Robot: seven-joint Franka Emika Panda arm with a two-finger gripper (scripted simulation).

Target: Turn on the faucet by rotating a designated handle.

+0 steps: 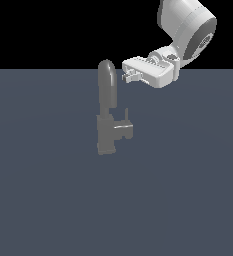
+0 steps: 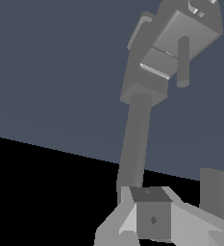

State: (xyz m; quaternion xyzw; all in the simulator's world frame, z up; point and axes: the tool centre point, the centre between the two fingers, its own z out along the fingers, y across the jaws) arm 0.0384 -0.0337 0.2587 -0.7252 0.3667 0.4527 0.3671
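Faucet (image 1: 108, 110) spout top sits just beside the empty, slightly parted claw (image 1: 126, 75).

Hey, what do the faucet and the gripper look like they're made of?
The faucet looks like dull grey metal, matte with only faint highlights on its block edges. The gripper looks like smooth white plastic or painted metal, judging by its soft sheen. Both are simulator renders, so this is uncertain.

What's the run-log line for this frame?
gripper: empty, beside spout top | faucet: upright | handle: untouched | phase: approach
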